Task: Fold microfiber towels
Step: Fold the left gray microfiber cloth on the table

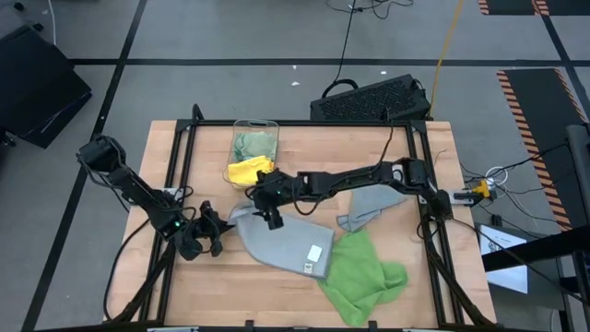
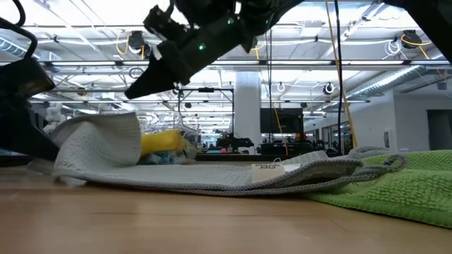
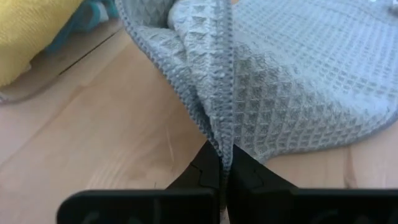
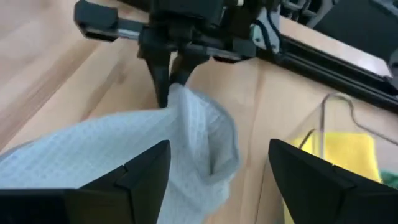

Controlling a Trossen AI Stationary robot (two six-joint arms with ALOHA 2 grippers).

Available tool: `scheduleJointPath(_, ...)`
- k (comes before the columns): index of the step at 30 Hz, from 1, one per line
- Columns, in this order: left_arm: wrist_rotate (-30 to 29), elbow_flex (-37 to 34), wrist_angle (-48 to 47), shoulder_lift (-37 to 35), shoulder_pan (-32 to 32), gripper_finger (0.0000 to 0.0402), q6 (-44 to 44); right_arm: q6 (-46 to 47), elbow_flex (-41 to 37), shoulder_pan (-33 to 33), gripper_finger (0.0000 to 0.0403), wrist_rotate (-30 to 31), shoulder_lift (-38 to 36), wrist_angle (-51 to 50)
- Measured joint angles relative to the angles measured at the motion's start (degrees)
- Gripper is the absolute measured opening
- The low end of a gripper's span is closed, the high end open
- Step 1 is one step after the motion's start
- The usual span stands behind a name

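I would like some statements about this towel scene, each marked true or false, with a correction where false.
1. The left tool is shut on an edge of the grey towel. True.
2. The right tool is clamped on the yellow towel. False: it is open and holds nothing, above the grey towel.
3. The bright green towel lies on the table, outside the clear bin. True.
4. The clear bin is empty. False: a pale green towel lies in it and the yellow one spills from it.
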Motion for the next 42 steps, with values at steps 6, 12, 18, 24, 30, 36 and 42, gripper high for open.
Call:
scheduleJointPath(6, 0.5, 0.0, -1.4, 0.0, 0.0, 0.0001, -1.4, -2.5, -0.1, -0.2, 0.0266, -0.4, 1.6, 0.1)
scheduleJointPath(12, 1.4, 0.0, -1.8, 0.0, 0.0, 0.0001, -1.3, -3.4, 0.0, 0.1, 0.0255, 3.7, 4.0, 4.0)
scheduleJointPath(18, 2.1, 0.0, -2.1, 0.0, 0.0, 0.0001, -0.8, -3.3, 0.1, -0.4, 0.0227, 1.7, 4.6, 7.0)
scheduleJointPath(24, 2.3, 0.0, -2.4, 0.0, 0.0, 0.0001, -0.8, -3.4, -0.1, -0.9, 0.0168, -0.8, 5.7, 8.1)
scheduleJointPath(30, 2.4, 0.0, -2.6, 0.0, 0.0, 0.0001, -0.2, -2.3, -0.1, -1.0, 0.0103, -1.1, 5.7, 8.1)
scheduleJointPath(36, 2.5, 0.0, -2.5, 0.0, 0.0, 0.0002, 0.5, -1.3, -0.1, 0.0, 0.0062, 1.6, 5.5, 7.7)
scheduleJointPath(42, 2.9, -0.1, -3.0, 0.0, 0.0, 0.0005, 3.0, 2.2, 0.0, 3.3, 0.0028, 5.4, 3.0, 3.2)
